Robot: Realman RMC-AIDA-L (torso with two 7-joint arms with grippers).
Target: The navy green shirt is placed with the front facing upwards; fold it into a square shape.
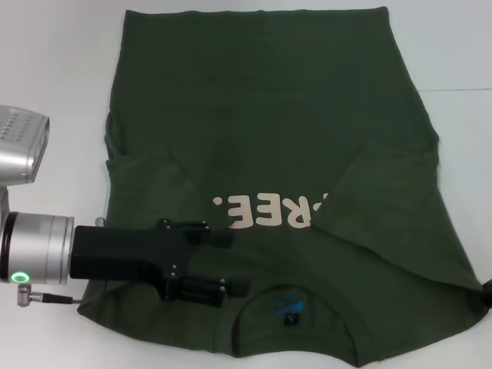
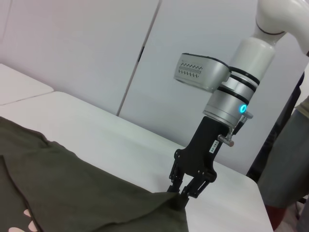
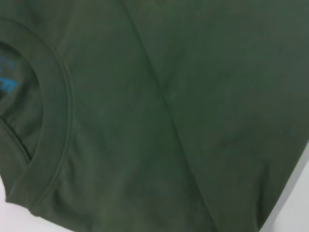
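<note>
The navy green shirt (image 1: pixel 269 115) lies front up on the white table (image 1: pixel 61 61). Both sleeves are folded inward, and its cream letters (image 1: pixel 265 211) and blue neck label (image 1: pixel 288 309) face me. My left gripper (image 1: pixel 234 264) reaches in from the left, open, just over the chest beside the collar. My right gripper (image 2: pixel 184 193) is closing on the shirt's (image 2: pixel 72 193) shoulder edge, drawing the fabric up into a small peak. In the head view only a dark tip of the right gripper (image 1: pixel 486 296) shows at the right edge. The right wrist view is filled by cloth and the collar (image 3: pixel 48 121).
Bare white table (image 2: pixel 120 140) surrounds the shirt on the left, right and far sides. White wall panels stand behind the table. A person in grey (image 2: pixel 289 164) stands past the table's corner in the left wrist view.
</note>
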